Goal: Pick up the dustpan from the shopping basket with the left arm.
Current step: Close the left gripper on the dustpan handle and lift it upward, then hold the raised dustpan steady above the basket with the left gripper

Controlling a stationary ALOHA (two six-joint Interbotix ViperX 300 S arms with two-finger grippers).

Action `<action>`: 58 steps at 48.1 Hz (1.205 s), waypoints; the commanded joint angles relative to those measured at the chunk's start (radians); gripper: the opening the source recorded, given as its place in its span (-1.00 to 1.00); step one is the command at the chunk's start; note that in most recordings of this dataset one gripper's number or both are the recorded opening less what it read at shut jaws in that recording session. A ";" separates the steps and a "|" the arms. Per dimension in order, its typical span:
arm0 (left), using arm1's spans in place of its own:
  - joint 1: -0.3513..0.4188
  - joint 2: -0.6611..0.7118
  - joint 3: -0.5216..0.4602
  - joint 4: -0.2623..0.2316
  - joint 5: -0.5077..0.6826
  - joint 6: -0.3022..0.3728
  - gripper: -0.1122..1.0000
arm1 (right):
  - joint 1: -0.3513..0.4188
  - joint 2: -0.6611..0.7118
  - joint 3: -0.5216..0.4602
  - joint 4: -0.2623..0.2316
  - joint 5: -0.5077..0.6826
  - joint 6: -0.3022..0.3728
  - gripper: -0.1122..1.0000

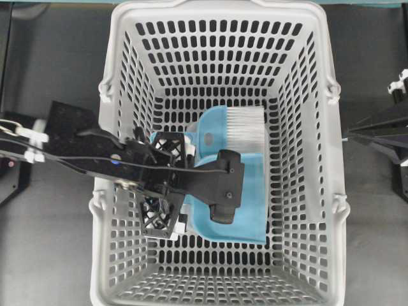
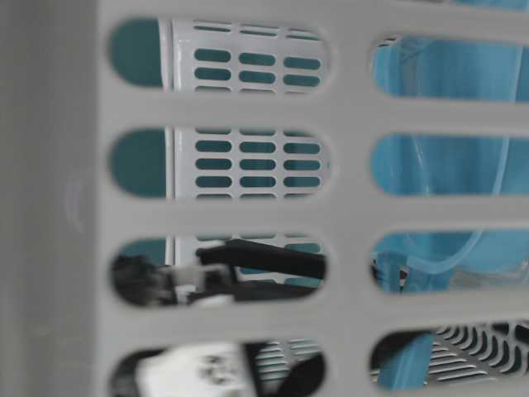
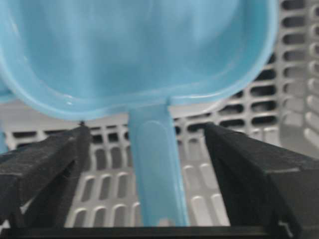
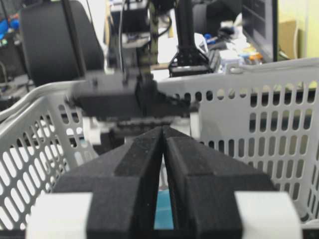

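Observation:
The light blue dustpan (image 1: 252,204) lies on the floor of the grey shopping basket (image 1: 306,127), with its thin handle (image 3: 157,169) pointing toward my left arm. My left gripper (image 1: 163,182) is down inside the basket and open. In the left wrist view its fingers (image 3: 234,164) stand on either side of the handle with gaps on both sides, and the pan (image 3: 139,50) fills the top. My right gripper (image 4: 163,130) is shut and empty, outside the basket at the right (image 1: 376,131).
A blue hand brush with white bristles (image 1: 245,131) lies against the dustpan's side. The slotted basket walls (image 4: 259,114) rise on every side of my left gripper. The table-level view looks through the near wall (image 2: 248,211).

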 commanded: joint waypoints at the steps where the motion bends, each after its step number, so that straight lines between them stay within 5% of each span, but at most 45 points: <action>1: -0.003 0.005 0.006 0.002 -0.006 -0.009 0.79 | 0.003 0.011 -0.009 0.003 -0.003 0.000 -0.82; 13: -0.003 0.012 0.020 0.002 -0.008 -0.037 0.68 | 0.003 0.011 -0.002 0.003 -0.003 0.000 -0.82; 23: -0.003 -0.015 0.008 0.003 -0.005 -0.032 -0.26 | 0.005 0.009 0.003 0.003 -0.003 0.000 -0.82; 58: 0.029 -0.249 -0.207 0.002 0.055 -0.043 -0.25 | 0.017 0.003 0.008 0.003 -0.005 0.000 -0.82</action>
